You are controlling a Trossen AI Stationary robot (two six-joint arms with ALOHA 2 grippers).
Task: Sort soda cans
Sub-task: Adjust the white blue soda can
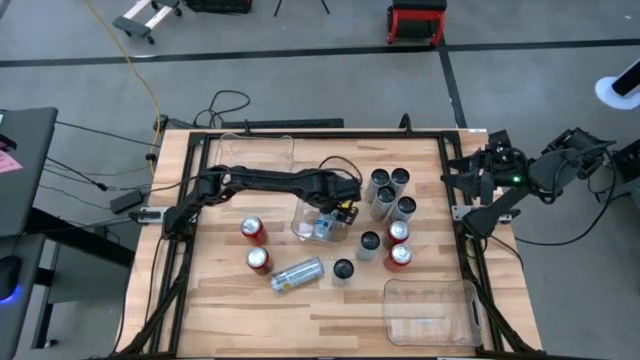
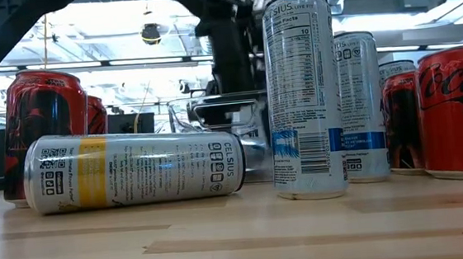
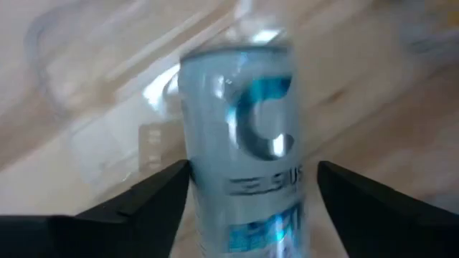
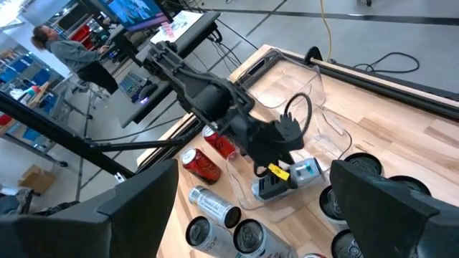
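The left gripper [image 1: 333, 216] hangs over the clear plastic bin [image 1: 303, 228] at mid-table, a silver-blue Celsius can [image 3: 244, 143] between its fingers [image 3: 143, 204]. The left wrist view shows a slight gap on the right side of the can, so the jaws stand parted and appear to be just releasing it; the can lies in or just above the bin. To finish well, the gripper should likely rise straight up, clear of the thin bin wall. Beside the bin lie two red cans [image 1: 254, 230], a silver-yellow can on its side [image 1: 297, 273], and, on the bin's far side, a cluster of upright cans [image 1: 390, 190]. All are smooth metal cylinders on a pale wood table [image 1: 250, 310]. The right gripper [image 1: 470, 172] waits wide open at the table edge.
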